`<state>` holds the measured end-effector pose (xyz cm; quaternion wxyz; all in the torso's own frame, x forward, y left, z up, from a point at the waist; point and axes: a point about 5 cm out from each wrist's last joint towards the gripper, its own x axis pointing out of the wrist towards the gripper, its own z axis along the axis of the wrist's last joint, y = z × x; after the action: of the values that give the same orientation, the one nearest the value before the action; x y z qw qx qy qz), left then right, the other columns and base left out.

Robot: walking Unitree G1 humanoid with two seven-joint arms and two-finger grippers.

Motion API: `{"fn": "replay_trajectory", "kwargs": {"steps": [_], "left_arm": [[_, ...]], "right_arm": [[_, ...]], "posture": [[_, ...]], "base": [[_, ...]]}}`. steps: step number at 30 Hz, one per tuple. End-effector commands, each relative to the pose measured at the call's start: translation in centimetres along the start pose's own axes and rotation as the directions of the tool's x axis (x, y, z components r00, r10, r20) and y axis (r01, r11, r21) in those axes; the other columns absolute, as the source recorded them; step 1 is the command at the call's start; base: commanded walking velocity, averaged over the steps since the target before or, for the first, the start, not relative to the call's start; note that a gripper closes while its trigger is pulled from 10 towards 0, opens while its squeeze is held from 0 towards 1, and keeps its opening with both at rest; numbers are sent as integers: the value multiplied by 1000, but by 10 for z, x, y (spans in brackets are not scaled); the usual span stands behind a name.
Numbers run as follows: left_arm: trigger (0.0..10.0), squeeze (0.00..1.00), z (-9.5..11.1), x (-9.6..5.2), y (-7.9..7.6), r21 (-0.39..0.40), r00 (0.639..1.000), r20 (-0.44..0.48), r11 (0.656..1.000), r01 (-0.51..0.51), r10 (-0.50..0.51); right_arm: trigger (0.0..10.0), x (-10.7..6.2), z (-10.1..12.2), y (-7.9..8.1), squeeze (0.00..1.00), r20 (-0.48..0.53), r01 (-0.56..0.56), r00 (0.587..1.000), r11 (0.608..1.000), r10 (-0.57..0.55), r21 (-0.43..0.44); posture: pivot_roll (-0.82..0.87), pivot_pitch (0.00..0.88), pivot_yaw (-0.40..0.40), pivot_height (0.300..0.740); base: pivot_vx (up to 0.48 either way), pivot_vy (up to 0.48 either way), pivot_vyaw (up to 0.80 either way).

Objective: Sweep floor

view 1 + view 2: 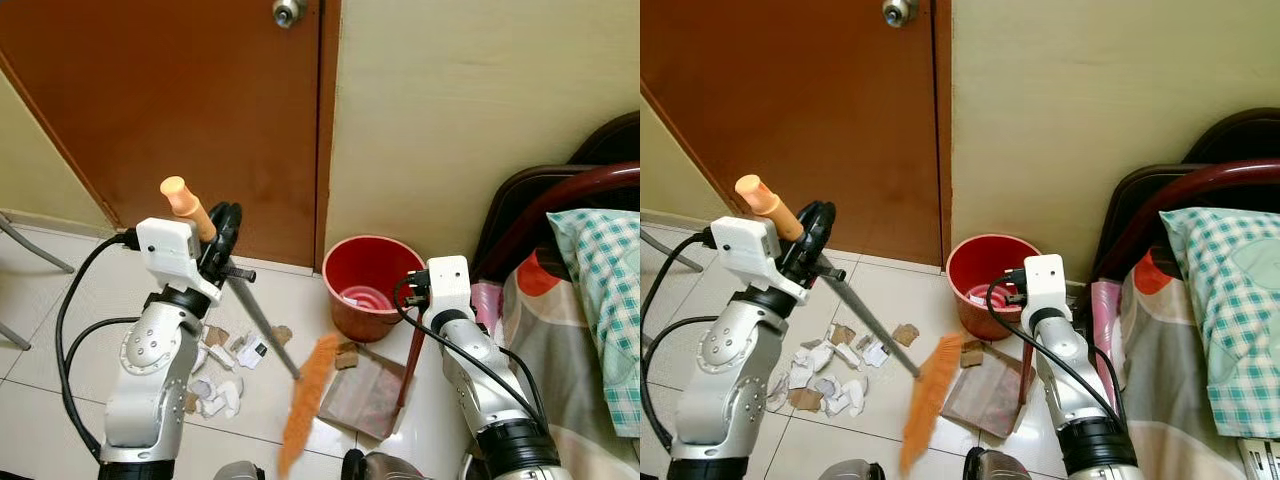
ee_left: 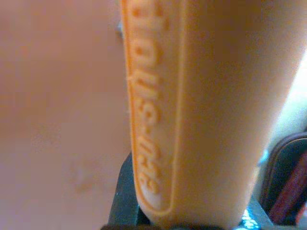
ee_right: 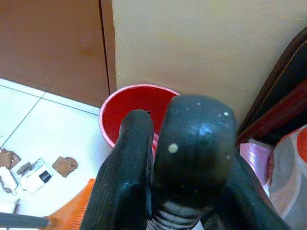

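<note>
Broom in the left end effector, dustpan handle in the right, litter on the tiles by the door.

The left end effector (image 1: 222,245) is clamped around the broom (image 1: 250,315) just below its orange grip, the grey shaft slanting down to the orange bristle head (image 1: 308,395), which sits on the floor (image 1: 60,320) just beside the scraps of paper and cardboard (image 1: 222,370). The dustpan (image 1: 362,395) lies flat on the tiles touching the bristles, one brown scrap at its edge. Behind it a red bucket (image 1: 370,285) stands against the wall, next to the brown door (image 1: 180,110). The right end effector (image 3: 163,158) is pinched on the dustpan's upright dark-red handle (image 1: 413,355). A bed with a checked pillow (image 1: 600,300) is at far right.
</note>
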<state>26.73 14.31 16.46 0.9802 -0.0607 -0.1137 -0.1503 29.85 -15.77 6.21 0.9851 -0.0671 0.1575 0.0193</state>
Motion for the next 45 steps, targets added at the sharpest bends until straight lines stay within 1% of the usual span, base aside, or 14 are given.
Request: {"fn": "replay_trajectory", "kwargs": {"steps": [1,2,6,13,19,22,25,27,35,37,38,39,41,45], "left_arm": [[10000,0,1,0,7,55,1000,5,998,-29,28],[10000,0,1,0,7,55,1000,5,998,-29,28],[10000,0,-25,4,27,201,990,-53,972,-118,131],[10000,0,-9,16,33,206,986,19,964,-168,168],[10000,0,-22,23,36,216,989,20,965,-151,150],[10000,0,-30,38,24,226,996,25,970,-91,87],[10000,0,-37,49,14,152,998,3,987,-57,57],[10000,0,-41,55,4,152,1000,2,988,-15,15],[10000,0,-72,53,-35,214,974,-80,951,223,-210],[10000,0,-76,51,-42,169,965,-81,951,259,-248],[10000,0,-79,49,-52,116,947,-84,941,318,-310],[10000,0,-79,49,-52,116,947,-84,941,318,-310],[10000,0,-80,46,-69,-10,924,-77,927,375,-375],[10000,0,-74,43,-84,-23,907,-33,907,419,-420]], "right_arm": [[10000,1,-2,-1,0,-9,1,1000,1000,-1,-7],[10000,1,-2,-1,0,-9,1,1000,1000,-1,-7],[10000,2,-1,-1,0,-11,-12,1000,1000,12,2],[10000,-1,-2,-4,0,-9,-23,1000,1000,23,4],[10000,1,-2,0,0,-9,-41,999,999,41,6],[10000,2,2,5,0,13,-71,997,997,71,17],[10000,1,4,7,0,20,-79,997,997,78,19],[10000,1,4,6,0,24,-79,997,997,79,19],[10000,-1,2,4,0,25,-73,997,997,72,21],[10000,-1,2,5,0,25,-75,997,997,74,21],[10000,-1,2,6,0,25,-78,997,997,77,20],[10000,-1,2,6,0,25,-78,997,997,77,20],[10000,-1,3,6,0,26,-82,996,996,82,18],[10000,0,3,6,0,25,-84,996,996,83,16]], "posture": [[-3,101,-30,740],[-3,101,-30,740],[-12,96,-31,740],[-26,91,-26,740],[-9,86,-31,740],[-14,79,-32,740],[-24,75,-29,740],[-28,75,-26,740],[-32,74,-22,740],[-33,78,-22,740],[-33,78,-22,740],[-33,78,-22,740],[-31,80,-25,740],[-31,81,-24,740]], "base": [[0,0,0],[0,0,0],[0,0,0],[0,0,0],[0,0,0],[0,0,0],[0,0,0],[0,0,0],[0,0,0],[0,0,0],[0,0,0],[0,0,0],[0,0,0],[0,0,0]]}}
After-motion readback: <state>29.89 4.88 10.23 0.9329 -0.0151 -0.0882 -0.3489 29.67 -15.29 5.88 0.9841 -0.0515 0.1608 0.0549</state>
